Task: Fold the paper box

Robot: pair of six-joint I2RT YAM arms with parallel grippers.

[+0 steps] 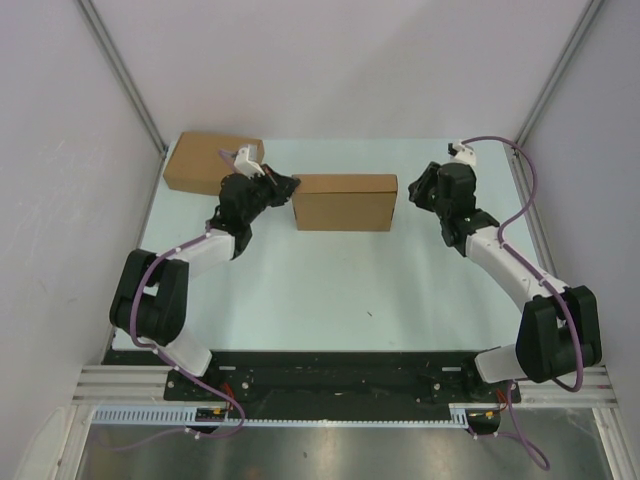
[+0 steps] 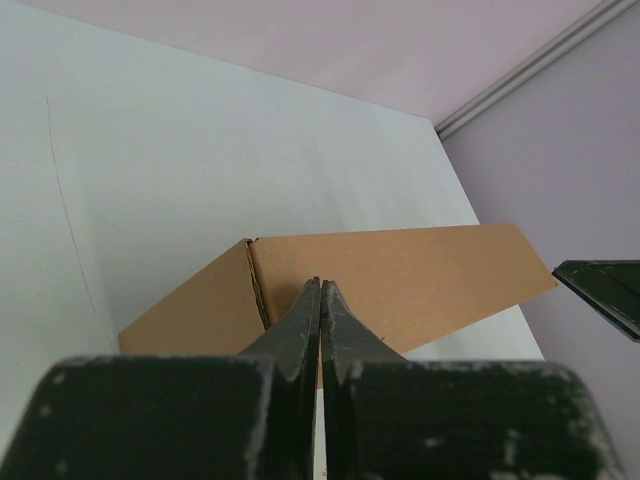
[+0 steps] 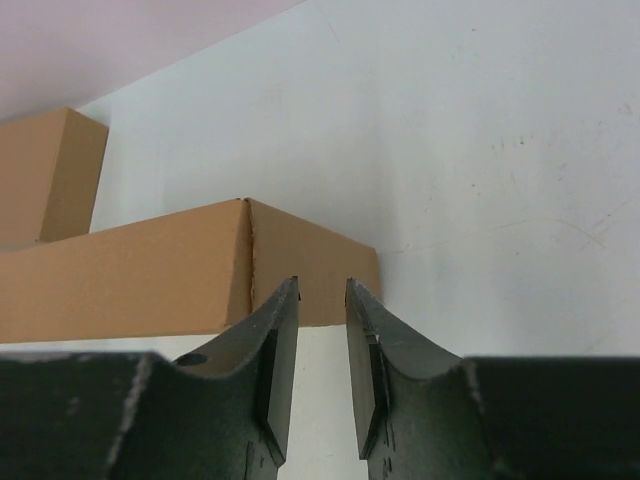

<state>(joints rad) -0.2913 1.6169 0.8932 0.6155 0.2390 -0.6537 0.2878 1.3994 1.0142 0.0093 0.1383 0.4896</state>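
**Position.** The box (image 1: 345,202) lies on the table (image 1: 330,300) just past centre toward 12 o'clock, with its long side running from 9 to 3 o'clock. It reads as a closed, flat carton. No loose flap or tab shows in any view, so the task is judged to be near completion, with only squaring or seating of the ends left.

**End effectors.**
- Left gripper (image 1: 290,186): at the box's 9 o'clock end. The jaws are pressed fully together with nothing between them. The tips sit at the corner seam, but contact cannot be confirmed.
- Right gripper (image 1: 414,188): at the 3 o'clock end. The jaws are parted by a narrow gap and hold nothing. The tips are just short of the end face.

**Procedure.**
1. Press both ends together. The cardboard is likely light and the table smooth, so a one-sided push would probably slide or rotate the box.
2. Keep the tips low on the end faces, since a high contact could tip the carton.
3. Apply light force. Thin walls can buckle at the creases.
4. Check the corner seam in both wrist views before withdrawing.

**Surroundings.** A second box (image 1: 212,162) sits in the 10 o'clock corner, near the left wrist and apart from the box. A push toward 9 o'clock could drive the box or the arm into it. The right arm's cable (image 1: 500,145) loops near the 2 o'clock wall, so allow it slack.
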